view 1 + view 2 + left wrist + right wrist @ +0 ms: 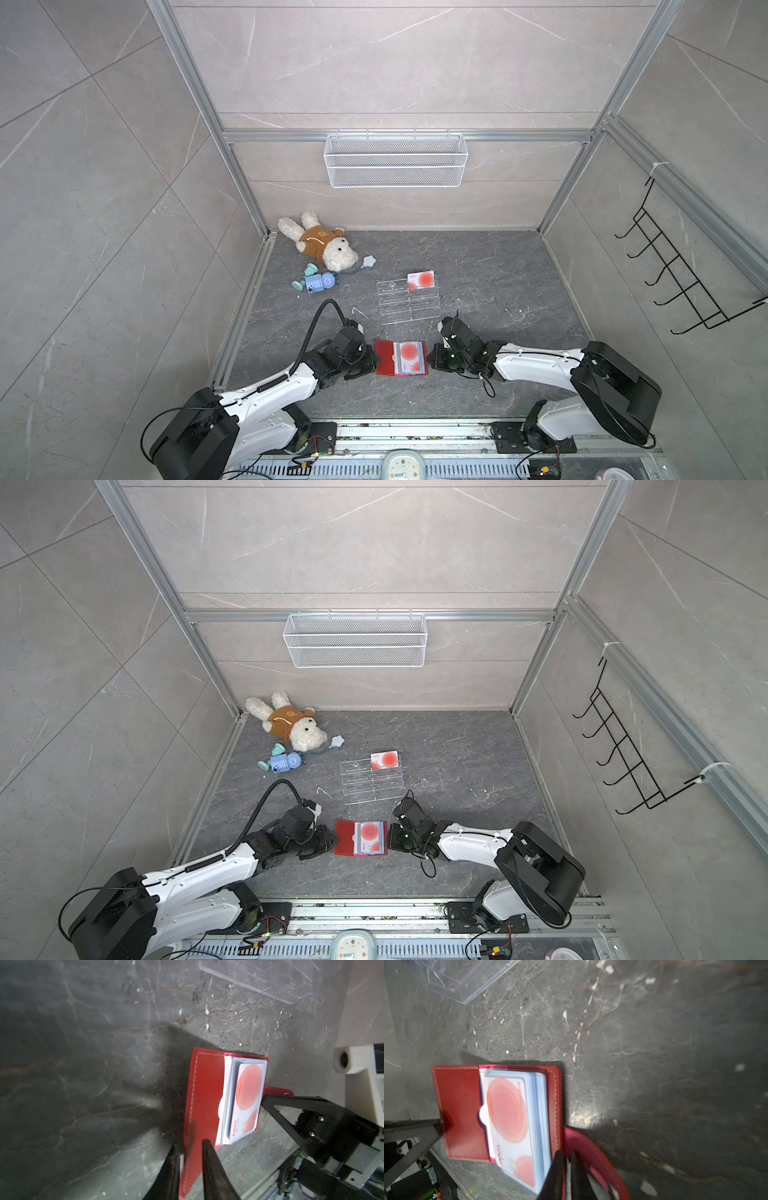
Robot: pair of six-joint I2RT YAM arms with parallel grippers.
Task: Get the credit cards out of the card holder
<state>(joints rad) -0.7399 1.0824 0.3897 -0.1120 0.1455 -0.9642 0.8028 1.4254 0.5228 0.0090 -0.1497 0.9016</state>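
A red leather-like booklet card holder lies open on the dark grey stone desk, between both hands. Its top white card with a red-orange circle reads "opal". The left hand is spread astride the cover's edge; the right hand is slightly open beside the red strap tab.

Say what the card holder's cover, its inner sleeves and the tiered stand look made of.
Card holder cover: leather or an imitation, red, fine grain, pale stitching along the edges.
Inner sleeves: thin soft plastic, bluish-clear; a card shows through.
Tiered stand: rigid clear plastic, likely acrylic, glossy; the tabletop shows through it.
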